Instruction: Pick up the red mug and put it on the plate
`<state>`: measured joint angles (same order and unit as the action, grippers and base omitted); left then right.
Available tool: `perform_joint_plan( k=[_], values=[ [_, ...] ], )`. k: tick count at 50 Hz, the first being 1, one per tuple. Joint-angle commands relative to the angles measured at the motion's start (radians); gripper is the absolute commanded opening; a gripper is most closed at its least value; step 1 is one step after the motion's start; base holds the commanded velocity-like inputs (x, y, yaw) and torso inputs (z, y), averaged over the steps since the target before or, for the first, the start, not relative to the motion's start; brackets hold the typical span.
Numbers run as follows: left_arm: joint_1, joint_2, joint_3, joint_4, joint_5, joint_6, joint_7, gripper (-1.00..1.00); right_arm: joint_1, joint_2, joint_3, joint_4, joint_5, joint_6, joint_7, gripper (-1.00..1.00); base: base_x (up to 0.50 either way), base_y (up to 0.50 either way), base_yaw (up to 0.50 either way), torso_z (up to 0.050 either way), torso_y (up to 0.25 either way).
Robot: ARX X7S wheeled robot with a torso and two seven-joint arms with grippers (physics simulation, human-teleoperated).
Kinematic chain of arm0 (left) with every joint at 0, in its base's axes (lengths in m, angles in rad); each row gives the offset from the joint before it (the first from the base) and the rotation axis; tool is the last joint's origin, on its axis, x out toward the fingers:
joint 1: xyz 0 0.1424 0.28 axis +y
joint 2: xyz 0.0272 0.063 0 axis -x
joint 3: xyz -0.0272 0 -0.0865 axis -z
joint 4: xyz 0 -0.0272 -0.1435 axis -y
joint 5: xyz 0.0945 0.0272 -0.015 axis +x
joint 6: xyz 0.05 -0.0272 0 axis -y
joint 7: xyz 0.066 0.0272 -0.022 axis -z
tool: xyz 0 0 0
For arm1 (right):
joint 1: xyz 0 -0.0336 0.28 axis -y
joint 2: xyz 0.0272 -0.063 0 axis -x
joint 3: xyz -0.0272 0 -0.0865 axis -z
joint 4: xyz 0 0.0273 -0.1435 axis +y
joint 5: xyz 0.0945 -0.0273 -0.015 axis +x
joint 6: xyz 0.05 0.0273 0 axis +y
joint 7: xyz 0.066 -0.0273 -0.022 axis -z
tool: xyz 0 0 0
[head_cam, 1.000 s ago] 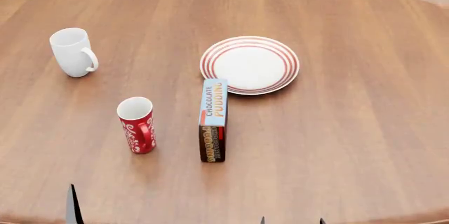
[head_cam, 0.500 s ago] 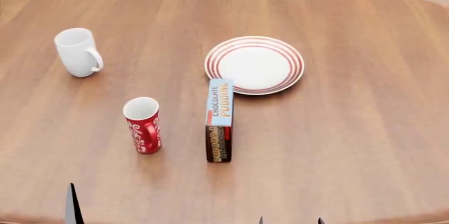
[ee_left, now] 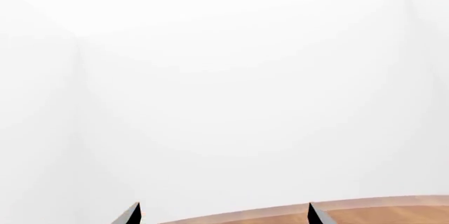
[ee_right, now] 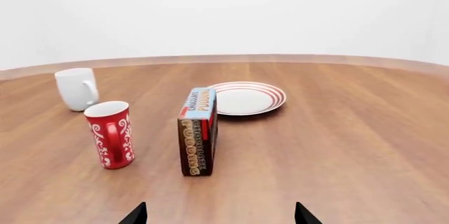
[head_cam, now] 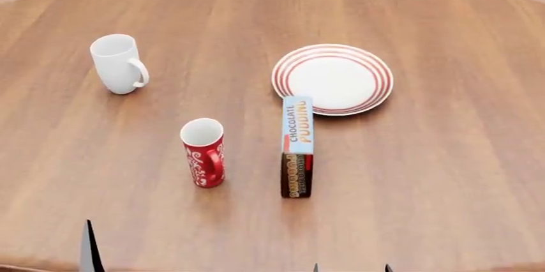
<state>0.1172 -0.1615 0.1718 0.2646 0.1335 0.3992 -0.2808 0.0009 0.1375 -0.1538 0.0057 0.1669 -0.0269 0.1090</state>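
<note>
The red mug (head_cam: 204, 152) with white swirls stands upright on the wooden table (head_cam: 425, 176), left of centre; it also shows in the right wrist view (ee_right: 110, 134). The plate (head_cam: 333, 78) with red rings lies farther back, to the right; the right wrist view (ee_right: 247, 98) shows it too. My right gripper (ee_right: 220, 219) is open and empty, well short of the mug, only its tips showing at the near table edge (head_cam: 351, 268). My left gripper (ee_left: 223, 214) is open and empty, at the near left edge (head_cam: 88, 246), facing a white wall.
A chocolate pudding box (head_cam: 297, 146) stands on edge between the red mug and the plate, close in front of the plate; the right wrist view (ee_right: 199, 131) shows it as well. A plain white mug (head_cam: 117, 64) stands at the back left, also in the right wrist view (ee_right: 75, 88).
Everything on the table has shifted to the right in the head view, as the view turned left. The gripper tips hold their places at the bottom edge.
</note>
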Motion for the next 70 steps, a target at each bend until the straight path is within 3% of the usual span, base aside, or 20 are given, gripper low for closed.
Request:
perform_joint_plan(
  k=[1, 70],
  values=[
    [-0.009, -0.008, 0.010, -0.007, -0.003, -0.003, -0.009, 1.00, 0.004, 0.007, -0.009, 0.009, 0.008, -0.007, 0.007, 1.00, 0.00, 0.16, 0.00, 0.000, 0.000],
    [-0.019, -0.045, 0.052, 0.007, -0.017, -0.025, -0.056, 1.00, 0.012, 0.042, -0.052, 0.010, 0.042, -0.013, 0.046, 1.00, 0.00, 0.17, 0.00, 0.000, 0.000]
  ],
)
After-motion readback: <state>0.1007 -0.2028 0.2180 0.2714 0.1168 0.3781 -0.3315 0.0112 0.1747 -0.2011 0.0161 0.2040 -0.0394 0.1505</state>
